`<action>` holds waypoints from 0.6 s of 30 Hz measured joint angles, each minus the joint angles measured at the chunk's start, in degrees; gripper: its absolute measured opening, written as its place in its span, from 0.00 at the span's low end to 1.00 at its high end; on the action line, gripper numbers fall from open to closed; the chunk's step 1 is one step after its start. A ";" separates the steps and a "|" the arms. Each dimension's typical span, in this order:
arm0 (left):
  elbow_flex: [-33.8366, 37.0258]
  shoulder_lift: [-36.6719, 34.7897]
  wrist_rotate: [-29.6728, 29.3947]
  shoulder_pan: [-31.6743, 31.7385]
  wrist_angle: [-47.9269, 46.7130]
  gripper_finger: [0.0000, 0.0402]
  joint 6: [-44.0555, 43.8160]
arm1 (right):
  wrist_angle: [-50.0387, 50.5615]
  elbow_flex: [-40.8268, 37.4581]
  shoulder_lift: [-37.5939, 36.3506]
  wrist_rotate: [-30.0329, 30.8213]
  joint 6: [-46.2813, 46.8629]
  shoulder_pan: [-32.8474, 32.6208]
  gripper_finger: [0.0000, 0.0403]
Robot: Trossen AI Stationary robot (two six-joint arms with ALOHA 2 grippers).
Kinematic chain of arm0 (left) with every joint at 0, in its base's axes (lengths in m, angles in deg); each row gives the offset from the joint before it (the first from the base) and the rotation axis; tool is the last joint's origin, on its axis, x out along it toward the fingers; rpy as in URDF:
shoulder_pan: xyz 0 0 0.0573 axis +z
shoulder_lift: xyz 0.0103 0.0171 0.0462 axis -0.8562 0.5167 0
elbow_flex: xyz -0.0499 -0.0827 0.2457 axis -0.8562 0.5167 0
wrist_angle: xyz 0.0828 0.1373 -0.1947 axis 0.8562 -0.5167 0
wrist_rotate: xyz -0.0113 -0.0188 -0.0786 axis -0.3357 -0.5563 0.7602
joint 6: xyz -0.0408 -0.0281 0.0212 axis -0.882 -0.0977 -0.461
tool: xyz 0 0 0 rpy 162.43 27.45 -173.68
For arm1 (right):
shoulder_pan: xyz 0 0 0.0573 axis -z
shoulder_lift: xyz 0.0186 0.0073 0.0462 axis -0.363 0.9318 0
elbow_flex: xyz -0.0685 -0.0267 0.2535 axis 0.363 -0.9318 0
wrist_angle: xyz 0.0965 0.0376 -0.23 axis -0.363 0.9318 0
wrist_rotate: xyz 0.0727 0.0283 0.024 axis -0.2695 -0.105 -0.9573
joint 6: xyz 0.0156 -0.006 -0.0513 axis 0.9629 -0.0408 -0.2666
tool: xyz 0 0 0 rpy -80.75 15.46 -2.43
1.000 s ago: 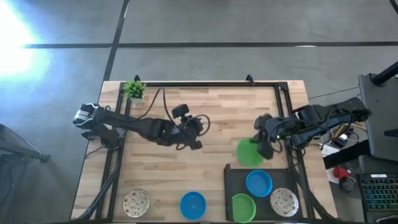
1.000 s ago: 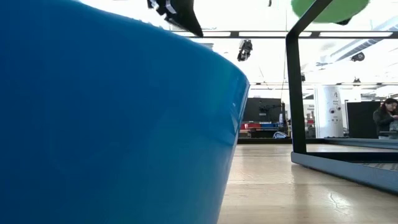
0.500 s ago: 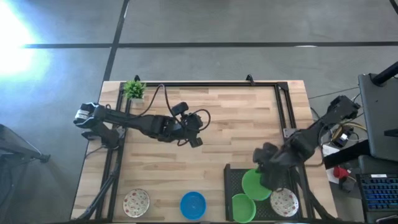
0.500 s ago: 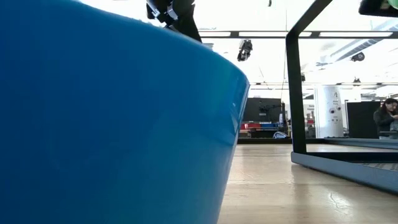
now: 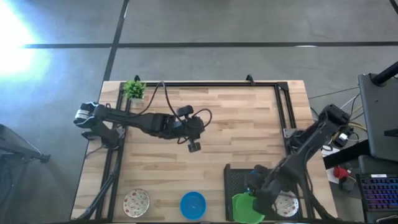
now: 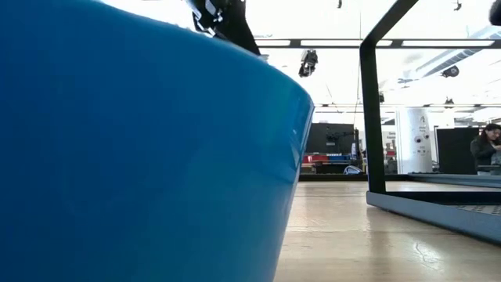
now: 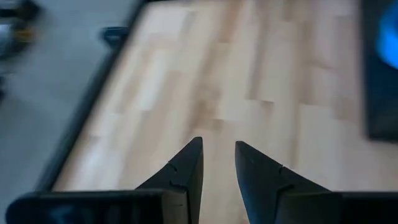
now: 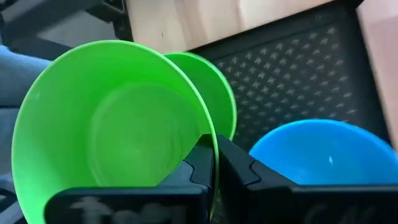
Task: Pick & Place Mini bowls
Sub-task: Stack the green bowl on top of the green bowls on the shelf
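From my feed I see a light wooden table edged by a thin black frame, with a small green potted plant standing at its far left corner and a black perforated tray lying at the near right part of the top. Around the table there is grey floor crossed by dark lines, and off the right side sit a dark unit and a tangle of cables. Level across the top, I make out a person far off in the room, under bright ceiling lights

No text or label seems readable anywhere.
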 joint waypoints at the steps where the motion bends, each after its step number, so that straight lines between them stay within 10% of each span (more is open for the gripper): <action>1: 0.00 0.00 2.32 0.19 0.03 0.24 0.60 | -0.39 0.03 0.77 0.01 0.65 -0.34 0.02; 18: 0.00 0.00 24.59 0.54 1.07 0.24 5.25 | -2.48 0.02 8.14 7.70 2.79 -1.67 0.02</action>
